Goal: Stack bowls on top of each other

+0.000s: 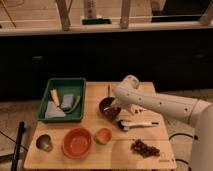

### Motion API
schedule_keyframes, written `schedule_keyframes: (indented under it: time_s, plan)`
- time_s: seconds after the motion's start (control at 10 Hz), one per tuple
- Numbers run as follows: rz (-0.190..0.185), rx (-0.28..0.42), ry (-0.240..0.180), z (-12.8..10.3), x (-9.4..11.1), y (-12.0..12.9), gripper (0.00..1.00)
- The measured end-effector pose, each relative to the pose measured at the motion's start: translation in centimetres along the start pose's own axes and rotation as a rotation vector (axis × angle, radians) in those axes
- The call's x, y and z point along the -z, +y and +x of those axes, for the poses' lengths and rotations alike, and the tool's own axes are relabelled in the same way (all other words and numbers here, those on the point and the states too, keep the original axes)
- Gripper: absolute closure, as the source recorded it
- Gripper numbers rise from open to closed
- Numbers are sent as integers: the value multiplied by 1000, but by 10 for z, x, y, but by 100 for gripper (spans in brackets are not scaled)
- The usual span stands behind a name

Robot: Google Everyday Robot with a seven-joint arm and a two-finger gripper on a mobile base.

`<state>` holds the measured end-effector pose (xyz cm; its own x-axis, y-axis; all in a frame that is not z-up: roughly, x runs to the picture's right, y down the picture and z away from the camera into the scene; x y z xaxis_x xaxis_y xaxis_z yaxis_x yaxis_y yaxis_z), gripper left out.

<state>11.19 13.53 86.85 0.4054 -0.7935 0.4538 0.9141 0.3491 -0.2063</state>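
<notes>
Claw (114, 103): low at the maroon bowl (105, 108), at its right rim or just inside, and I cannot tell which. It stands wide open. I also cannot tell whether it has hold of anything. The white arm (160, 103) runs off to the right of the bowl, its elbow humped up behind it.

Maroon bowl: upright on the table (95, 93), about mid-table.

Right of the bowl and nearer the camera: a white-handled brush (137, 123) lying flat, dark head toward the bowl, near it but apart. Farther the same way, a loose heap of brown bits (145, 148) lies by the table's front edge.

In front of the bowl: a small peach ball (103, 135), near but apart.

In front of the bowl and to its left, just beside the ball: the orange bowl (77, 143), mouth up, wider and shallower than the maroon one and well apart from it. Bowls not stacked.

Farther left of the maroon bowl, along the front: a grey cup (44, 143), near the front-left corner.

Left of the maroon bowl: a green tray (65, 81) holding a few small items, yellow, grey and green. I can't make out what they are.
</notes>
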Motion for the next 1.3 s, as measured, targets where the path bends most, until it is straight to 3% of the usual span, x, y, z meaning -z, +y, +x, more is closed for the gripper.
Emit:
schedule_keyframes:
  time_s: [0.2,0.8,0.9,1.3]
  plan:
    - [3,-4,-18,-2,-10,-1,34]
    - [10,-2,-31,-1,-14,-2,95]
    - [27,-5,-32,-1,-11,-2,99]
    - [136,19,-32,7,21,-2,100]
